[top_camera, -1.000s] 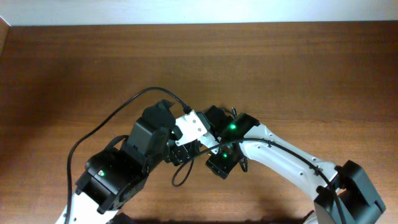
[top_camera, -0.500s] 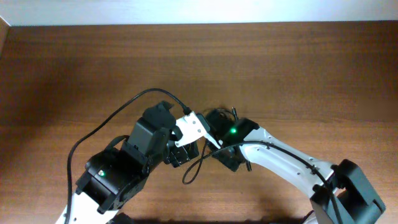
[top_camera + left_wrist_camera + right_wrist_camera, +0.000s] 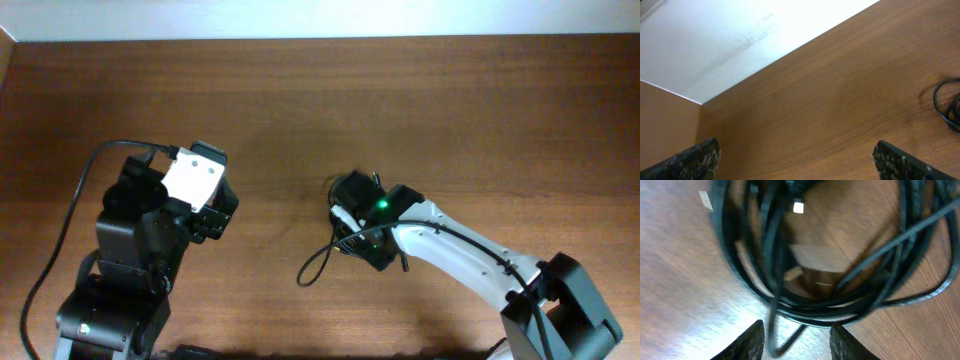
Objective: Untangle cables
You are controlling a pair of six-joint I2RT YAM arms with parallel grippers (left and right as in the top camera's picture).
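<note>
The cables (image 3: 805, 305) are thin black cords in a loose coil, filling the right wrist view, with a small silver plug tip (image 3: 798, 207) near the top. In the overhead view a loop (image 3: 313, 268) of my own camera cable sticks out to the lower left of my right gripper (image 3: 352, 228). My right gripper (image 3: 796, 342) hangs low over the coil with its fingers apart, and one strand runs between them. My left gripper (image 3: 216, 214) is open and empty, well to the left of the cables. In the left wrist view (image 3: 795, 162) part of the coil (image 3: 946, 105) shows at the right edge.
A thick black robot cable (image 3: 70, 215) arcs from the left arm toward the table's left side. The wooden table (image 3: 450, 110) meets a white wall (image 3: 715, 45) at the back. A side panel (image 3: 665, 125) stands at the far left.
My left arm has pulled away from the cables to the left and now stands apart. The right gripper stays over the coil, shifted slightly, and the loop of my own camera cable lies to its lower left.
</note>
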